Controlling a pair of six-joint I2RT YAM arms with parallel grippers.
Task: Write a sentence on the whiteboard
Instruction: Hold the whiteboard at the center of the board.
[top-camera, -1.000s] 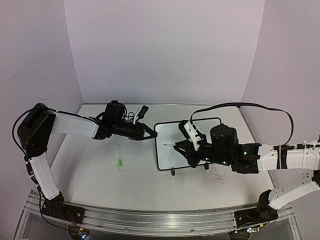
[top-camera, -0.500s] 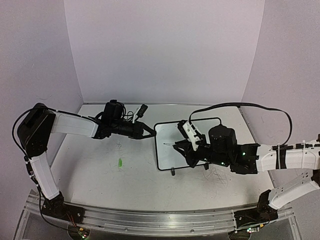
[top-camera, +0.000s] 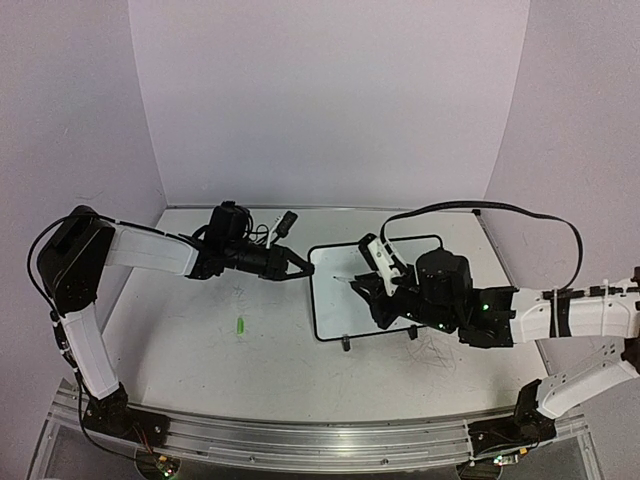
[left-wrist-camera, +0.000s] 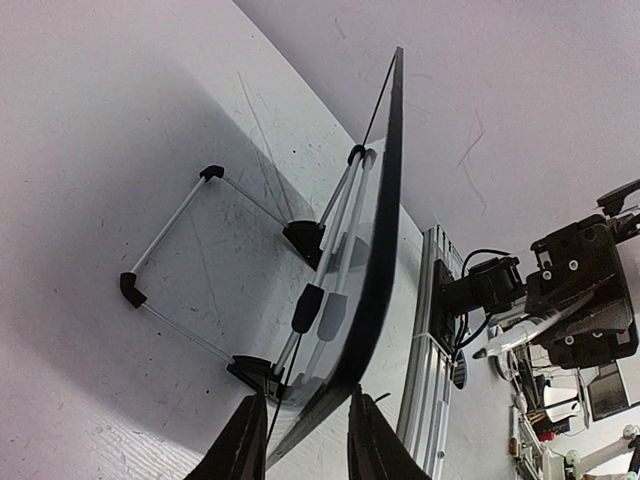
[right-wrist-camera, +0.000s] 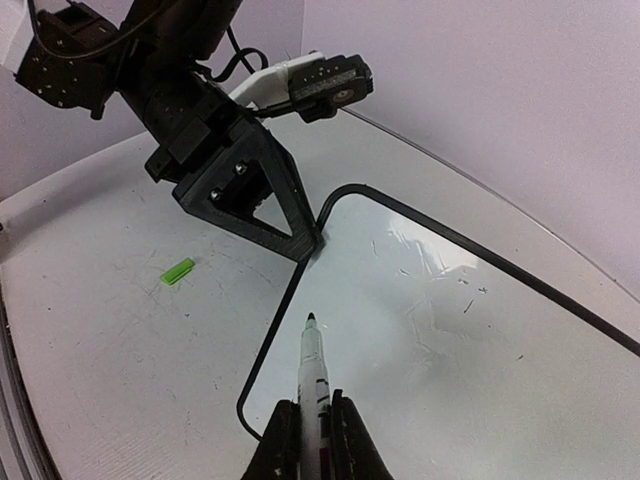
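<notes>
Your right gripper (right-wrist-camera: 313, 402) had both fingers clamped on one marker (right-wrist-camera: 312, 360), white barrel, dark tip pointing away from the fingers. The tip sat just past the fingertips, over the whiteboard (right-wrist-camera: 450, 330), just inside its black frame on the left-finger side. Touching or hovering, couldn't tell. Farther out, the board face carried a few small dark specks (right-wrist-camera: 466, 303).

Your left gripper (left-wrist-camera: 303, 398) had its two fingers closed on the board's corner, one on each face, with the frame edge running straight out between them. Beyond those fingers was one wire stand (left-wrist-camera: 170, 225) under the board, with two black corner pieces and two black clips (left-wrist-camera: 303, 238) at the board.

Counts: two grippers, one marker, one board, one stand. One small green piece (right-wrist-camera: 177, 271) lay on the table (top-camera: 200, 350), outside the frame, well apart from your marker fingers and nearer the left gripper.

View differences: the right wrist view showed the marker grip and the left fingers at the corner. The left wrist view showed the board edge-on, propped at a tilt, plus the stand wires. The top view showed both arms at once and two small black feet (top-camera: 345, 343) at the board's near edge.
</notes>
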